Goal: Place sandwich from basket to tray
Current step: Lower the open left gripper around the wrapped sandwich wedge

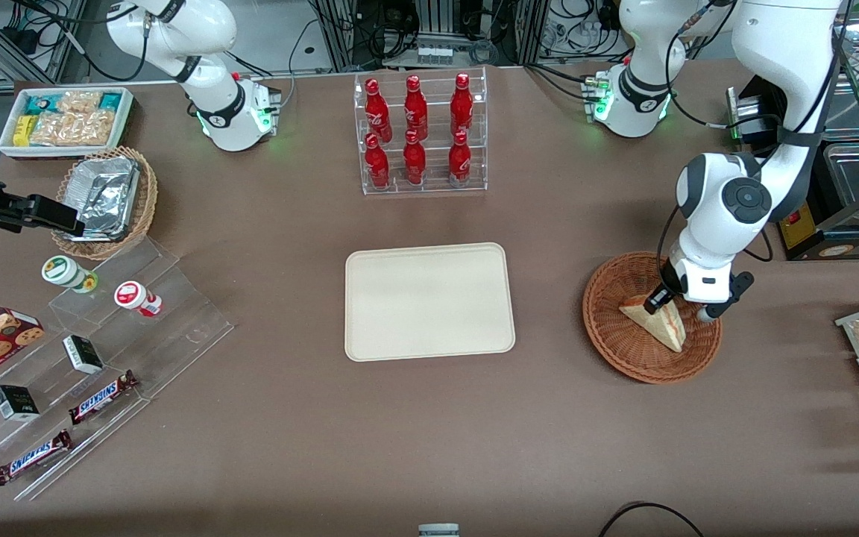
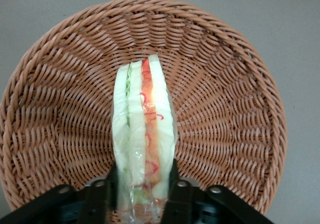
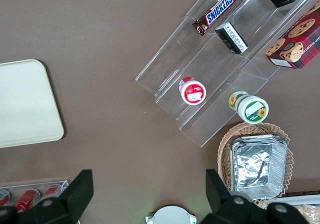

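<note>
You are looking at a sandwich (image 2: 144, 139) that is lying in the basket (image 1: 616, 339), and your gripper (image 2: 142, 194) is down in there with it. The fingers (image 2: 100, 196) are sitting on both bread sides of the wide end, pinching it, though how hard is tough to tell. This thing is likely soft, light and a bit slippery in its clear wrap, so a hard squeeze could squash it. Holding the flat bread faces, as you are doing, seems best.

The wrist view is showing you the filling layers and both fingers up close. The front view is hiding that grip, but it is showing you the tray (image 1: 429, 301) waiting on the worktop (image 1: 429, 447), well apart from the basket, toward the parked arm's end.
</note>
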